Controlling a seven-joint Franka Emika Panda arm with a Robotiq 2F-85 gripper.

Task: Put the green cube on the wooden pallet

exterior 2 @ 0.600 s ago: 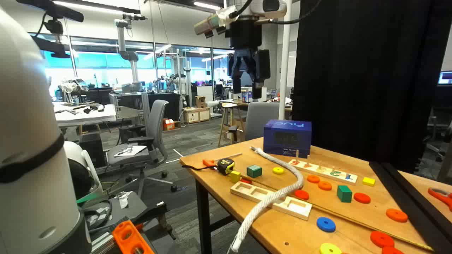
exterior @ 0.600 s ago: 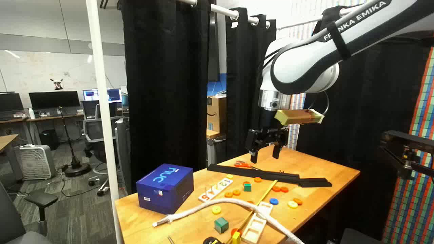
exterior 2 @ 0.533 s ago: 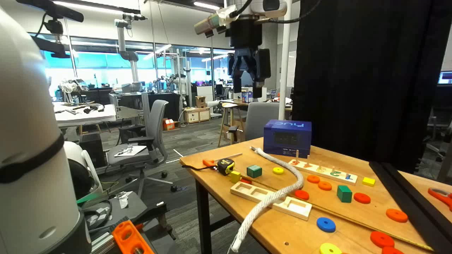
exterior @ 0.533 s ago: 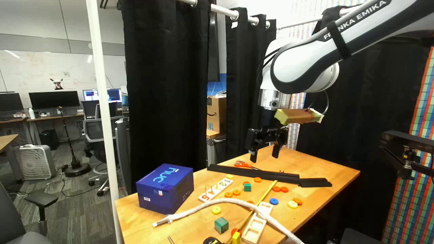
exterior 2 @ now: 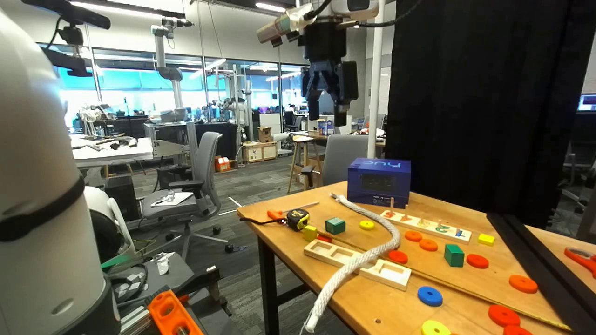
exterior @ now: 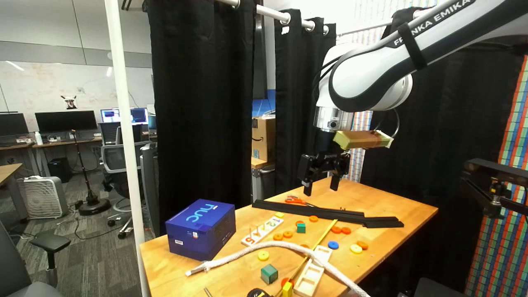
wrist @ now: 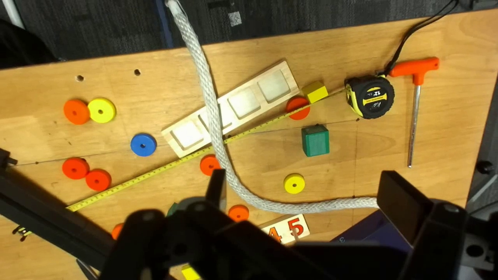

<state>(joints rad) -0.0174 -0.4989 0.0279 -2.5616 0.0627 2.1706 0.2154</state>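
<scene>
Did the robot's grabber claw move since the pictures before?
Yes, a little: in an exterior view, the gripper now sits slightly higher in the picture, measured against the blue box, which stayed put.

- Wrist view, lower left: we see a green cube (wrist: pixel 172 209) mostly hidden behind the gripper (wrist: pixel 302 187).
- In an exterior view, bottom edge: tape measure (exterior: pixel 257 293) cut off.

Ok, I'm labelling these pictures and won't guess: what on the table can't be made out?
Wrist view: most of one green block, much of the numbered peg board and blue NUC box, hidden by the gripper.
Wrist view: part of the wooden pallet, hidden by the rope.
Wrist view: tip of the T-handle driver, too small to identify.
In an exterior view: tape measure, cropped by the bottom edge.
In an exterior view: scissors, cropped by the right edge.
</scene>
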